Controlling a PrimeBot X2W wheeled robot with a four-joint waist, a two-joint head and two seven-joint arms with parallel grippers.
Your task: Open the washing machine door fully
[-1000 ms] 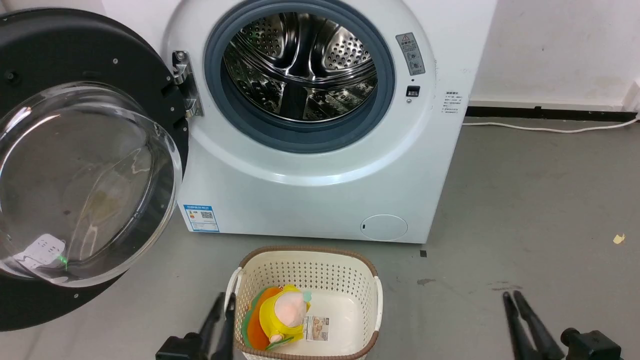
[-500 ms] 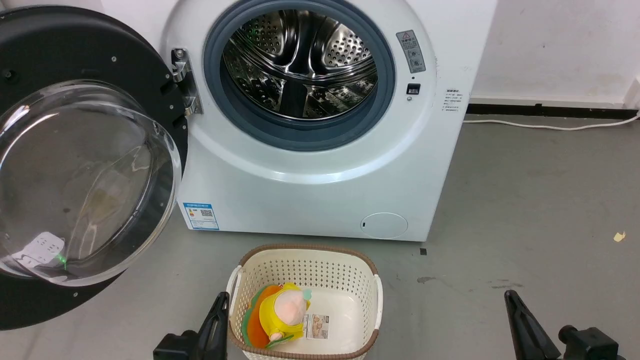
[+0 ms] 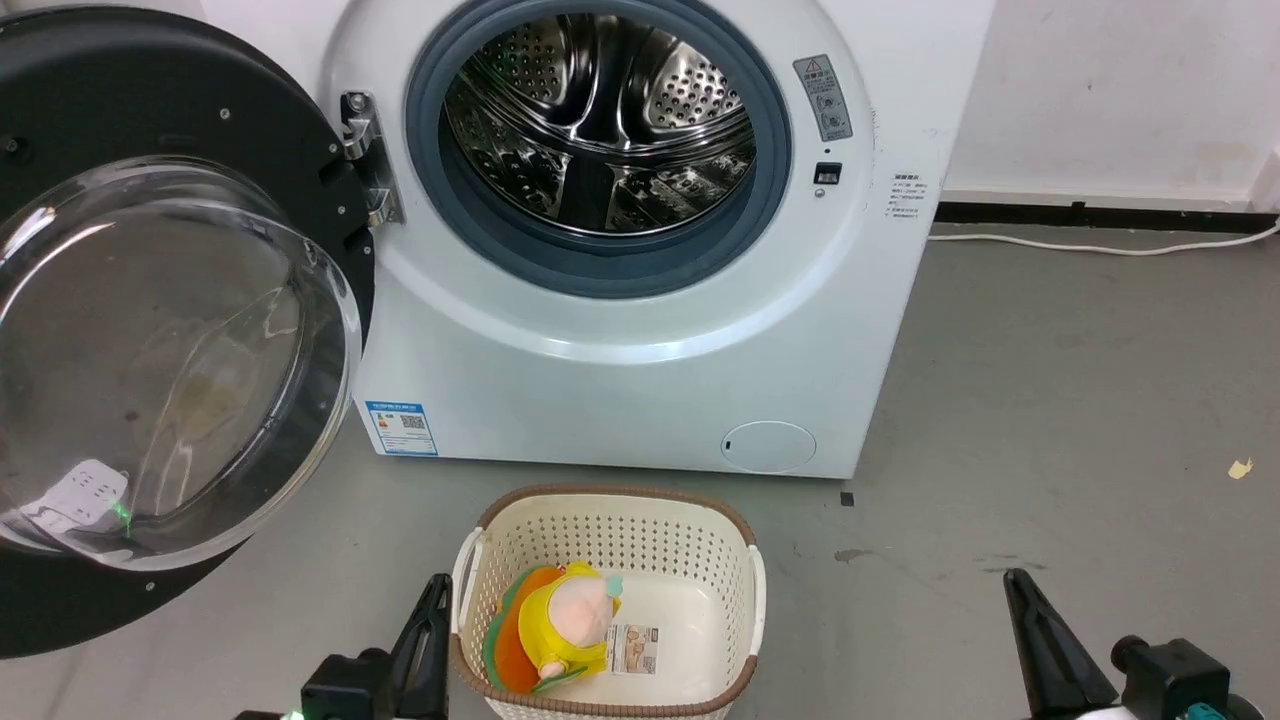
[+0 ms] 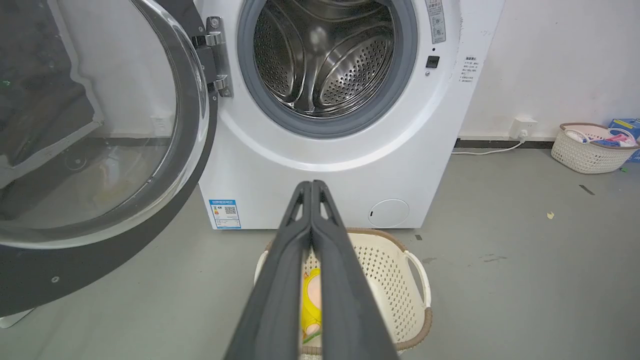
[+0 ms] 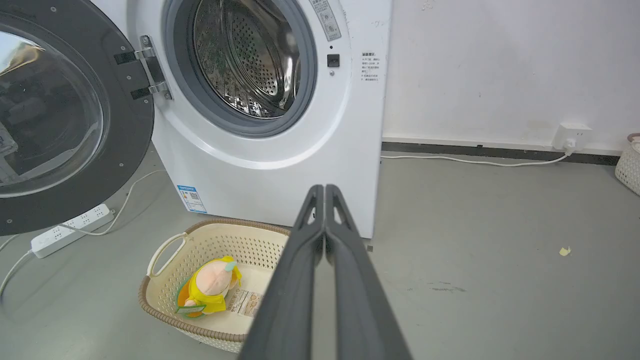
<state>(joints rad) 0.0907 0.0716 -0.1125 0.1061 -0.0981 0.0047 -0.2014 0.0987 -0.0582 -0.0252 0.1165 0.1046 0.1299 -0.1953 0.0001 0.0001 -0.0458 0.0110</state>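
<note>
1. While the washing machine door (image 3: 150,330) stands wide open left of the washing machine (image 3: 620,400), both arms sit low.
2. Left gripper (image 3: 437,585): closed, empty, beside the laundry basket (image 3: 610,495).
3. Right gripper (image 3: 1012,578): closed, empty.

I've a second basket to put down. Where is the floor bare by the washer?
Bare floor right of the washing machine and basket, up to the wall cable. Crowded left: the open door, with a power strip beside it.
</note>
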